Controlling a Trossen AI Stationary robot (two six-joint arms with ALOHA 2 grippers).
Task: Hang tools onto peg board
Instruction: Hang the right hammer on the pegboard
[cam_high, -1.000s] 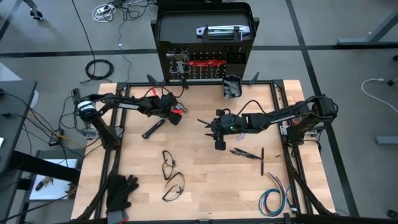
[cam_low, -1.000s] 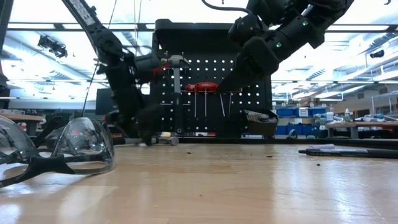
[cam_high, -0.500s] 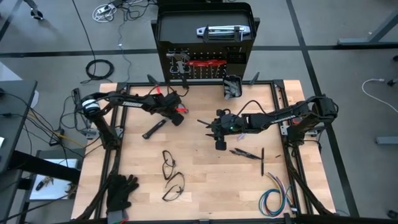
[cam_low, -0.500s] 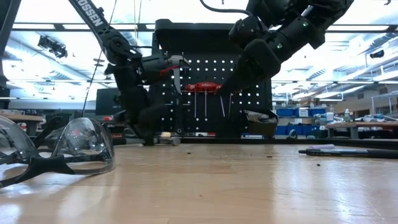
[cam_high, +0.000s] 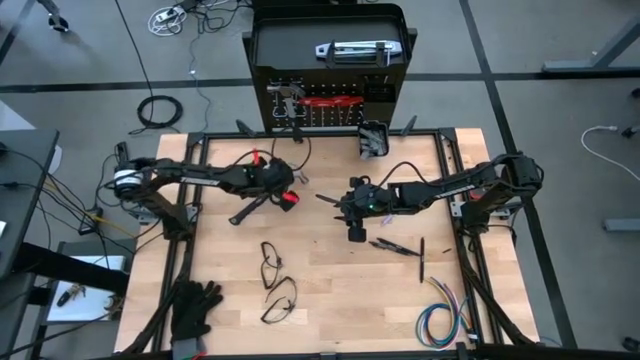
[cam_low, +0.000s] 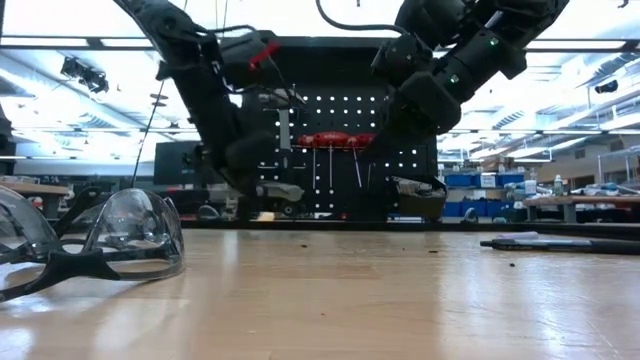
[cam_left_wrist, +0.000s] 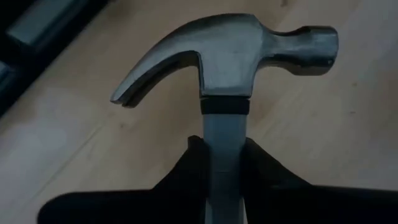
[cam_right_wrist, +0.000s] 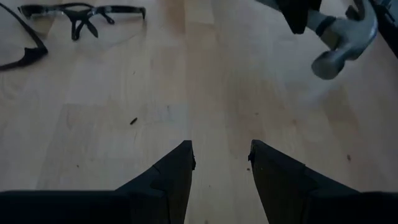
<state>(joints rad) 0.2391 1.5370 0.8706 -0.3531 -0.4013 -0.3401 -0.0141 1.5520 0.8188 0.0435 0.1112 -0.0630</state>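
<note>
My left gripper is shut on a black-handled steel hammer at the table's middle left. The hammer's claw head sticks out past the fingertips. The head hangs above the table. My right gripper hovers open over bare wood at the table's centre, a little to the right of the hammer. The black peg board stands upright at the far edge. On it hang another hammer and red-handled tools. My left gripper pinches the hammer's steel neck just below the head, one finger on each flat side. The fingers slant down from the table's left. The head is lifted off the wood, and the black handle trails back toward the near left. Whether its free end touches the table, I cannot tell.
Two pairs of safety glasses lie toward the near edge. Black gloves sit at the near left corner and a coloured wire bundle at the near right. Slim tools lie right of centre. A small black bin hangs at the board's foot.
My left gripper has risen and come a little toward the near edge and the table's right, rolling slightly. The hammer's head, which lay on the table a second ago, has gone up with it, while the handle's free end stays about where it was.
</note>
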